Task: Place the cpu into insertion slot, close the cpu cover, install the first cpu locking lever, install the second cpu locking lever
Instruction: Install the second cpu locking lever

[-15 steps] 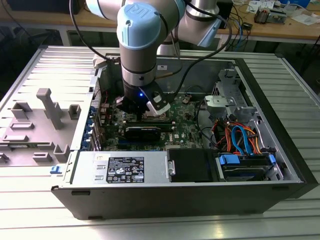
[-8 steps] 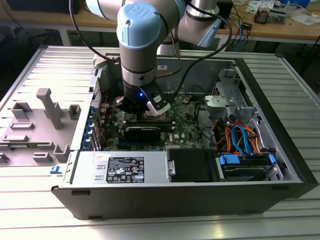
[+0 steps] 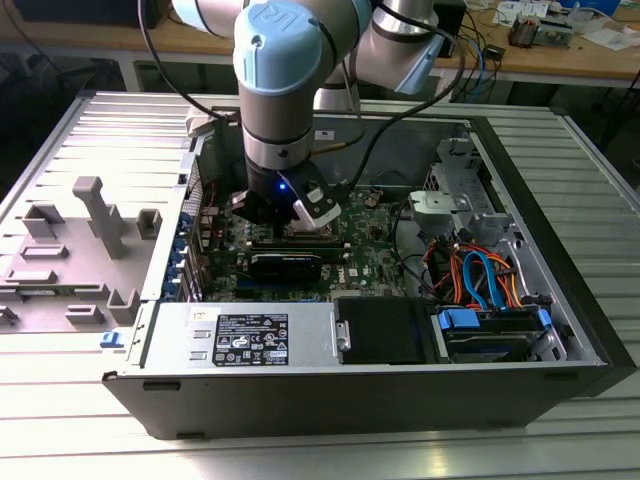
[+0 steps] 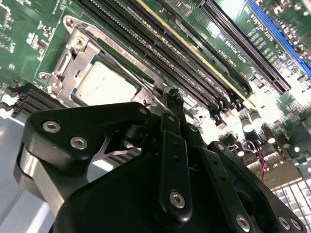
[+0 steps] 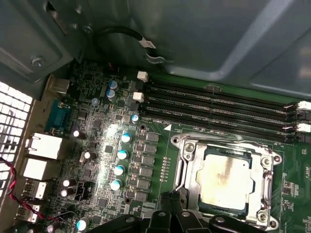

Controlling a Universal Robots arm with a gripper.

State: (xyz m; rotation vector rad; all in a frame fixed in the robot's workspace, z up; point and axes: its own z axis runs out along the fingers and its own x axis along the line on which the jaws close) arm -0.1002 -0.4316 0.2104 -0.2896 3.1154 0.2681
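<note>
Arm, exterior view: fingers are hanging low over the motherboard; label print is too small to tell.
First wrist view: cpu is sitting in the insertion slot, with the cpu cover lying flat around it.
Second wrist view: fingers are looking pressed together, empty, just beside the cover's edge.
Technique: levers are probably wanting a steady push along the socket edge, never onto the chip.

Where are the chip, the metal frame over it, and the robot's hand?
chip (image 5: 224,178): first wrist view, middle of its silvery top.
metal frame (image 5: 191,165): first wrist view, a side bar of the frame beside the chip.
hand (image 4: 173,104): second wrist view, tip of the black fingers by the socket.
</note>
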